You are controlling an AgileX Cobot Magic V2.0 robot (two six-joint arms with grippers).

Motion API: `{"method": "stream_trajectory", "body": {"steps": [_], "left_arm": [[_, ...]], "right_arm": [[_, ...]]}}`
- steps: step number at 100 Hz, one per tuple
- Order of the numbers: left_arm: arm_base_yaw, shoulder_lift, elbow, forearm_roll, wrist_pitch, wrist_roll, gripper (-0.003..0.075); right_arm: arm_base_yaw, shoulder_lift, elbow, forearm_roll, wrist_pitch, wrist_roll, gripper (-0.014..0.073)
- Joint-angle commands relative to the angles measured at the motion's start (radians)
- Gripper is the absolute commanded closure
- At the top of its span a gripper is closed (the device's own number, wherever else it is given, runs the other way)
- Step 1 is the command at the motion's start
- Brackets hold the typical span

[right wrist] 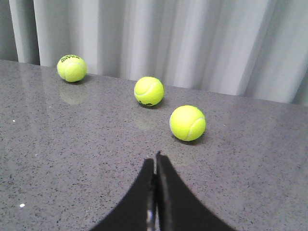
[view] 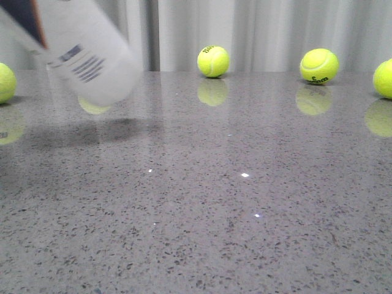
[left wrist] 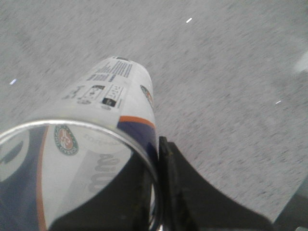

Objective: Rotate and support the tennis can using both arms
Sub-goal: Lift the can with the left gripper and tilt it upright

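The tennis can [view: 92, 55] hangs tilted above the table at the upper left of the front view, blurred, its closed end pointing down and to the right. In the left wrist view the tennis can [left wrist: 106, 110] shows its silver rim and its white label with navy section and orange stripe. My left gripper [left wrist: 158, 144] is shut on the rim wall, one finger inside the can and one finger [left wrist: 192, 192] outside. My right gripper [right wrist: 155, 159] is shut on nothing, well above the table. Neither arm shows in the front view.
The grey speckled table [view: 214, 202] ends at a pale curtain [view: 263, 30]. Yellow-green tennis balls lie along the back: [view: 213, 61], [view: 318, 65], [view: 384, 78], [view: 5, 82]. Three balls lie ahead of the right gripper, the nearest ball [right wrist: 187, 122] closest.
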Motion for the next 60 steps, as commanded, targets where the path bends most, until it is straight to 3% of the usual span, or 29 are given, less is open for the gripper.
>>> {"method": "stream_trajectory", "body": {"steps": [1,22,60], "left_arm": [[0.003,-0.021,-0.034,0.056,0.019,-0.057,0.0741],[0.003,-0.021,-0.034,0.253,0.019,-0.154,0.0741],[0.003,0.03,-0.034,0.262,0.019,-0.179,0.0736]], "right_arm": [[-0.006,0.007,-0.025,0.006,-0.082,-0.001,0.066],[-0.006,0.007,-0.025,0.006,-0.082,-0.001,0.066],[-0.006,0.007,-0.025,0.006,-0.082,-0.001,0.066]]}}
